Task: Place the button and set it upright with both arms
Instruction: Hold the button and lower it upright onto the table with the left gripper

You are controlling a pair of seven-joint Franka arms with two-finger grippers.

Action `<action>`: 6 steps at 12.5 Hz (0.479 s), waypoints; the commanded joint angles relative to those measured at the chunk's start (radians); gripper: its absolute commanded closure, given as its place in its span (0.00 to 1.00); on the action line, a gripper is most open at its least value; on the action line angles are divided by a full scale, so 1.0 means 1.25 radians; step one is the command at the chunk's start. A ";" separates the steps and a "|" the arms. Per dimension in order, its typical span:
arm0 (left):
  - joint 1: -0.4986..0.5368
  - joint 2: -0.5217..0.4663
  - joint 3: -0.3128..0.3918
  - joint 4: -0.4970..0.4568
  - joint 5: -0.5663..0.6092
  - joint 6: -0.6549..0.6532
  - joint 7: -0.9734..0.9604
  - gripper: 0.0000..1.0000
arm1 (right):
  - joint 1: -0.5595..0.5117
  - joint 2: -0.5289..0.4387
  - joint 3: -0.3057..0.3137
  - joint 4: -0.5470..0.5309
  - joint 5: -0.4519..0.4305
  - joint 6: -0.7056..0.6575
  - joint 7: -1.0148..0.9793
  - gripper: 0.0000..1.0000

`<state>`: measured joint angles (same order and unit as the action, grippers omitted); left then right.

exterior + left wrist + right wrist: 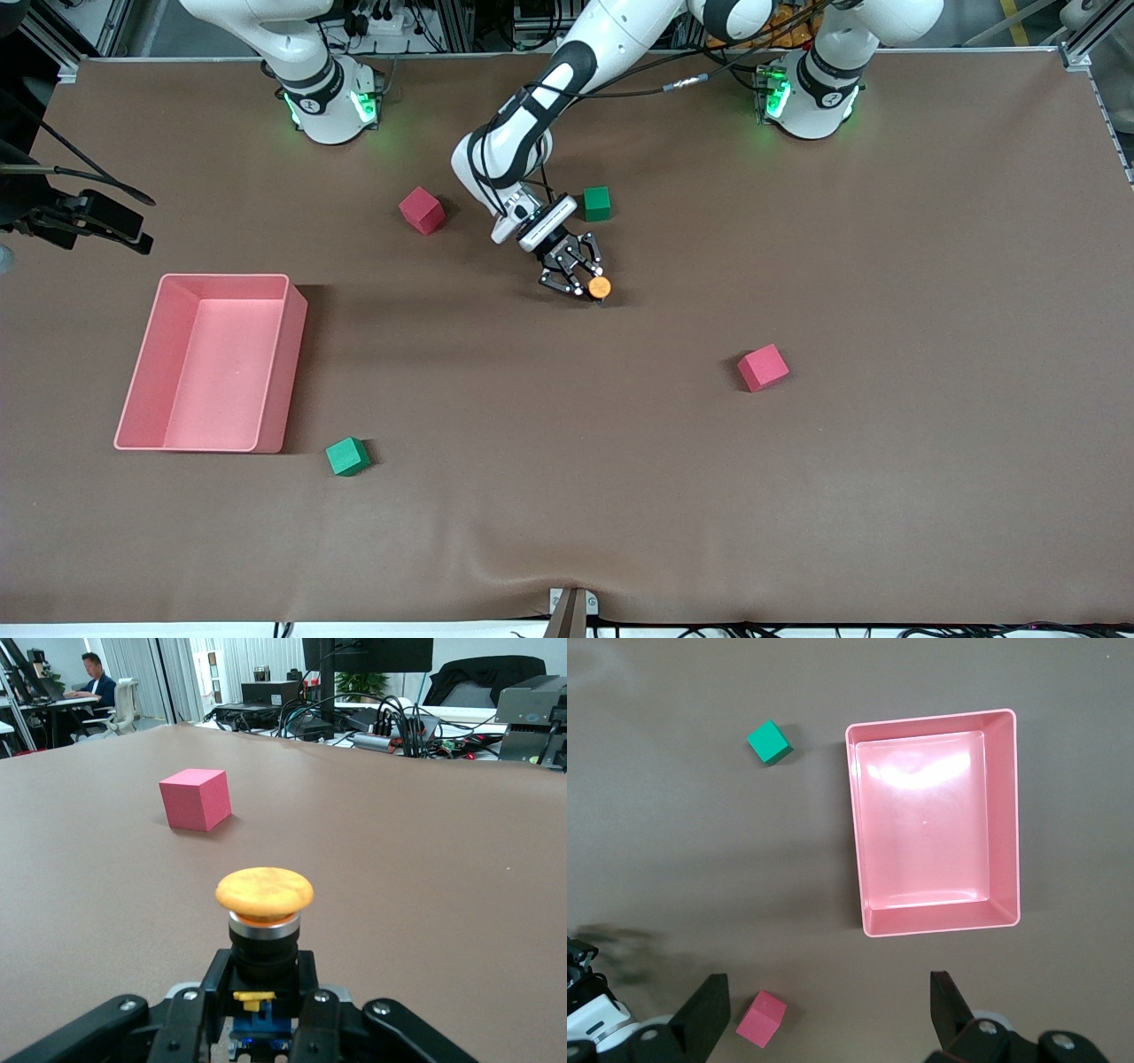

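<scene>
Left gripper (580,282) clamped the button (600,287) by its black body low over mid-table, orange cap clear; small, light, rigid, top-heavy piece likely, best held at the body; right gripper (824,1014) waited open above the pink bin (855,833).

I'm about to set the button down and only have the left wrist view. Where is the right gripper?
Observer: The right gripper waits open, high over the table beside the pink tray, toward the right arm's end.
Operator: Anything near the button besides the red cube I see?
Observer: Yes, a green cube lies farther from the front camera than the button, beside the left arm's wrist.
Operator: Is the cap facing up?
Observer: From above it shows as a full orange disc beside the left gripper, so yes.
</scene>
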<state>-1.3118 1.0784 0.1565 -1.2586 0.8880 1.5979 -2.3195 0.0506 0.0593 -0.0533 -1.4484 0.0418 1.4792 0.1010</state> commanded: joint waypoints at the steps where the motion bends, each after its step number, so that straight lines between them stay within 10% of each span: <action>1: -0.008 0.015 0.010 0.015 0.030 -0.019 0.000 1.00 | 0.003 0.004 -0.002 0.009 0.008 -0.004 0.012 0.00; 6: -0.007 0.039 0.010 0.018 0.027 -0.018 -0.005 0.95 | 0.003 0.004 -0.002 0.009 0.008 -0.009 0.012 0.00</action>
<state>-1.3117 1.0925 0.1583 -1.2588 0.9010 1.5966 -2.3195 0.0506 0.0601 -0.0533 -1.4485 0.0419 1.4779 0.1016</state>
